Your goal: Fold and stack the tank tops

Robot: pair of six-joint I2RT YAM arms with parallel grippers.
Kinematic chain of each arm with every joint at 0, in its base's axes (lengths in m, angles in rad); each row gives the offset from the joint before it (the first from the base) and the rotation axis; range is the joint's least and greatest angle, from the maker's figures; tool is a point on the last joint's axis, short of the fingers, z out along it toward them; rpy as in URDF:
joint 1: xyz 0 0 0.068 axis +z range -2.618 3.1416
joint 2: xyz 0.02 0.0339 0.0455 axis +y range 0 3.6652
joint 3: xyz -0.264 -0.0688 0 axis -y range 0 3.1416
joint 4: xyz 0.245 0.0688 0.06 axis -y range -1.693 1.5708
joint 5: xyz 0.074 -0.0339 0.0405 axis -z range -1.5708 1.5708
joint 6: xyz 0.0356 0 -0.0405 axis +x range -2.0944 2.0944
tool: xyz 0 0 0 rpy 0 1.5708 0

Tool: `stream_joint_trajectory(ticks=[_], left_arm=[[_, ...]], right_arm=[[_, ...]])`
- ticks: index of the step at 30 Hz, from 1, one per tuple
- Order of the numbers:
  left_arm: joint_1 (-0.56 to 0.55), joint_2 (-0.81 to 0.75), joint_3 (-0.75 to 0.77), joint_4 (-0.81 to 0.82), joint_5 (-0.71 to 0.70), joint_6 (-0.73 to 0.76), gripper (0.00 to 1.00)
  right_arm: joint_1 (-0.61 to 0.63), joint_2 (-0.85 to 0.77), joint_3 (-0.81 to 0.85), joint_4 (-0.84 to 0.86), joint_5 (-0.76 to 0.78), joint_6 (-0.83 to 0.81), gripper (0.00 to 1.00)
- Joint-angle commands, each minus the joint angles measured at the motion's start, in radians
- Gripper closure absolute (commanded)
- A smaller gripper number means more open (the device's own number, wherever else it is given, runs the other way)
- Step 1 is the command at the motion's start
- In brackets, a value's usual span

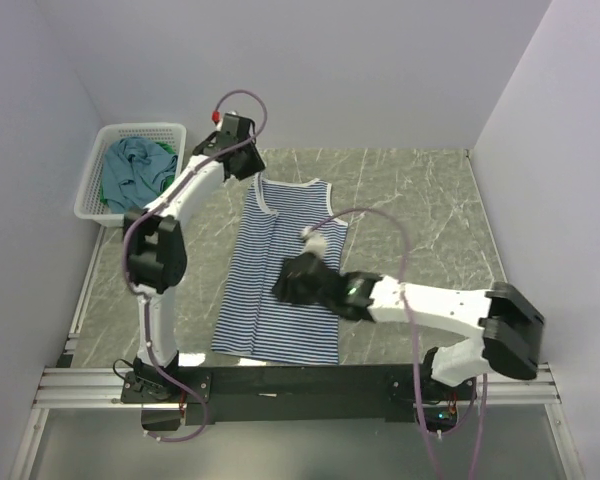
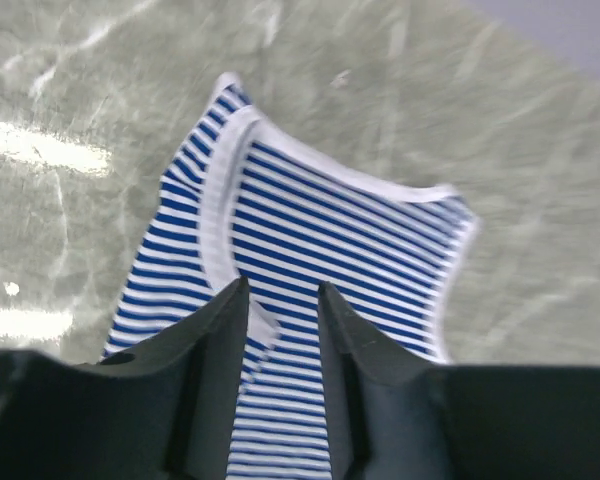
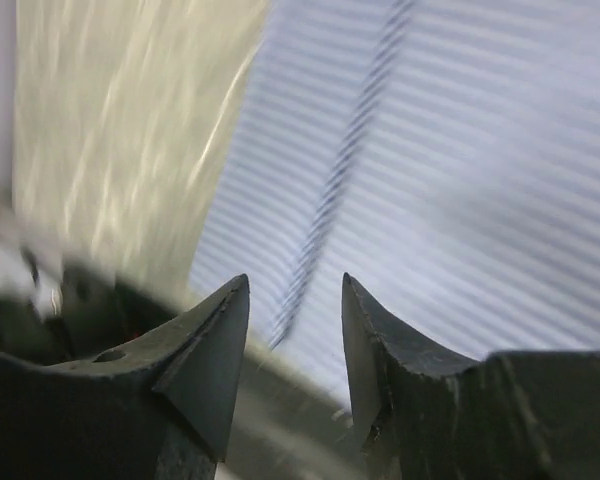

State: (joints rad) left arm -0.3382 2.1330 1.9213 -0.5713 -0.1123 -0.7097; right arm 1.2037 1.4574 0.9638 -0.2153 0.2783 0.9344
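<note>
The navy-and-white striped tank top (image 1: 280, 270) lies on the marbled table with its left side folded in, neck end toward the back. My left gripper (image 1: 251, 170) hovers over its far left shoulder strap. In the left wrist view that gripper (image 2: 283, 290) is open, with the striped cloth (image 2: 320, 230) and its white trim showing through the gap. My right gripper (image 1: 286, 283) hangs over the middle of the top. The blurred right wrist view shows it (image 3: 295, 280) open above the stripes (image 3: 460, 180), holding nothing. The teal-blue top (image 1: 135, 163) and the green top (image 1: 108, 192) lie bunched in the basket.
The white lattice basket (image 1: 92, 172) stands at the back left against the wall. Bare marbled tabletop (image 1: 420, 210) lies right of the striped top. Pale walls close in the left, back and right sides. A black rail (image 1: 300, 380) runs along the near edge.
</note>
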Motion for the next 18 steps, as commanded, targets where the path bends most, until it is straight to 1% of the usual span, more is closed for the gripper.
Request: stream_joint_trajectory(ticks=[1, 2, 3, 4, 5, 6, 7, 8, 9, 10, 11, 12, 15, 16, 18], left_arm=[[-0.015, -0.207, -0.069, 0.048, 0.028, -0.065, 0.63], [-0.022, -0.241, -0.115, 0.071, 0.037, -0.076, 0.67], [-0.033, -0.274, -0.205, 0.118, 0.043, -0.092, 0.72], [-0.06, -0.333, -0.244, 0.126, 0.039, -0.106, 0.74], [-0.076, -0.363, -0.286, 0.148, 0.036, -0.114, 0.75], [-0.094, -0.419, -0.365, 0.181, 0.037, -0.123, 0.78], [-0.137, -0.447, -0.401, 0.188, 0.036, -0.134, 0.8], [-0.162, -0.475, -0.438, 0.203, 0.034, -0.14, 0.81], [-0.188, -0.502, -0.523, 0.22, 0.034, -0.14, 0.82], [-0.244, -0.559, -0.566, 0.253, 0.025, -0.152, 0.83], [-0.274, -0.588, -0.612, 0.272, 0.019, -0.158, 0.83], [-0.332, -0.64, -0.696, 0.307, 0.007, -0.172, 0.83], [-0.415, -0.699, -0.829, 0.337, -0.004, -0.2, 0.83], [-0.468, -0.728, -0.856, 0.343, -0.006, -0.208, 0.83], [-0.522, -0.76, -0.927, 0.366, -0.018, -0.232, 0.83]], right_arm=[[-0.239, -0.118, -0.098, -0.042, -0.007, -0.054, 0.5], [-0.291, -0.14, -0.111, -0.044, -0.031, -0.089, 0.48], [-0.335, -0.166, -0.115, -0.047, -0.036, -0.11, 0.47], [-0.387, -0.17, -0.114, -0.048, -0.044, -0.132, 0.46], [-0.476, -0.167, -0.106, -0.058, -0.057, -0.173, 0.44], [-0.53, -0.142, -0.091, -0.067, -0.07, -0.196, 0.44], [-0.573, -0.12, -0.056, -0.078, -0.094, -0.219, 0.43], [-0.66, -0.099, -0.039, -0.082, -0.114, -0.264, 0.43], [-0.694, -0.045, -0.016, -0.085, -0.14, -0.287, 0.43], [-0.723, -0.014, 0.03, -0.088, -0.146, -0.307, 0.43], [-0.755, 0.016, 0.055, -0.102, -0.152, -0.34, 0.43], [-0.794, 0.079, 0.103, -0.11, -0.169, -0.356, 0.43], [-0.838, 0.202, 0.179, -0.128, -0.175, -0.39, 0.44], [-0.848, 0.225, 0.214, -0.127, -0.192, -0.393, 0.44], [-0.866, 0.28, 0.24, -0.108, -0.215, -0.393, 0.44]])
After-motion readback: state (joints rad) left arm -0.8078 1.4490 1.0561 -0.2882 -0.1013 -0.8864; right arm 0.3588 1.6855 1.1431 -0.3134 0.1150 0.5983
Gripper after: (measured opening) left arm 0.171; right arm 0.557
